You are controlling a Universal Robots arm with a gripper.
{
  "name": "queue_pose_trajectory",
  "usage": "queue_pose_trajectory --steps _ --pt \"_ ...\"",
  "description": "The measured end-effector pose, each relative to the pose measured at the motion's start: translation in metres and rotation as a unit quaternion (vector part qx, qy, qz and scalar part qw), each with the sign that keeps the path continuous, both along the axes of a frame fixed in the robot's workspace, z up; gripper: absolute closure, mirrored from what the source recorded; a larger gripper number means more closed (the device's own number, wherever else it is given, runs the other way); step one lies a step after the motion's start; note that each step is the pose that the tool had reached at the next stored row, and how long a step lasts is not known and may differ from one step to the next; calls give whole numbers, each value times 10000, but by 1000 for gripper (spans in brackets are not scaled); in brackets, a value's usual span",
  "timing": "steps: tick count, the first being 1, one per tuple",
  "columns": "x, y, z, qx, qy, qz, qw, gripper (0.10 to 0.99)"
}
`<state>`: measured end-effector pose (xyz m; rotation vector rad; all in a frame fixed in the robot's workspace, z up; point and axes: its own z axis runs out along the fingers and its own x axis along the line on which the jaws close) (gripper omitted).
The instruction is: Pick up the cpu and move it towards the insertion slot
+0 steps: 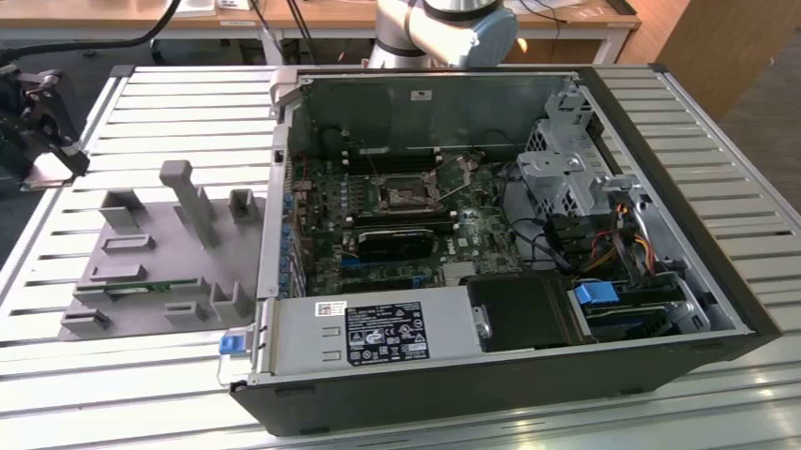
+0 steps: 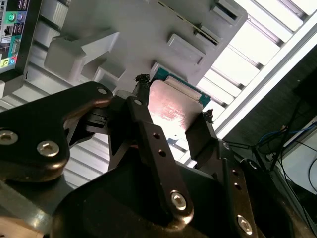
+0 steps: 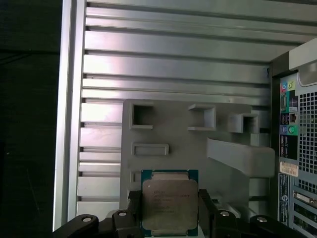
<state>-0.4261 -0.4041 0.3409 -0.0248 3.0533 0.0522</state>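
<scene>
The gripper [image 2: 175, 99] is clenching on the cpu [image 2: 174, 113], and its two dark fingers [image 2: 148, 134] are pressing on two opposite edges of the chip. In the first wrist view the cpu [image 3: 170, 203] is showing its silver top and its green rim between the fingers, and it is hanging above the grey tray [image 3: 168, 124], not resting in any of the tray's pockets. In the exterior view the gripper [image 1: 52, 161] is hovering at the edge of the bench [image 1: 188, 103] on the exterior view's left, just beside the outer side of the grey tray [image 1: 150, 272]. A thin green memory stick [image 1: 144, 289] is lying in the tray near its front side. The open computer case [image 1: 651, 309] is lying on the bench beside the tray, toward the exterior view's right. The insertion slot [image 1: 407, 196] is sitting on the motherboard inside this case, with its silvery frame around a dark square. The cpu is well apart from the insertion slot, and the tray and the case wall are lying between them.
</scene>
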Motion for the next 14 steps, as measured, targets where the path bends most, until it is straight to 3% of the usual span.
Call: queue_pose_trajectory --steps 14 --pt "0 0 297 0 -60 0 10000 545"
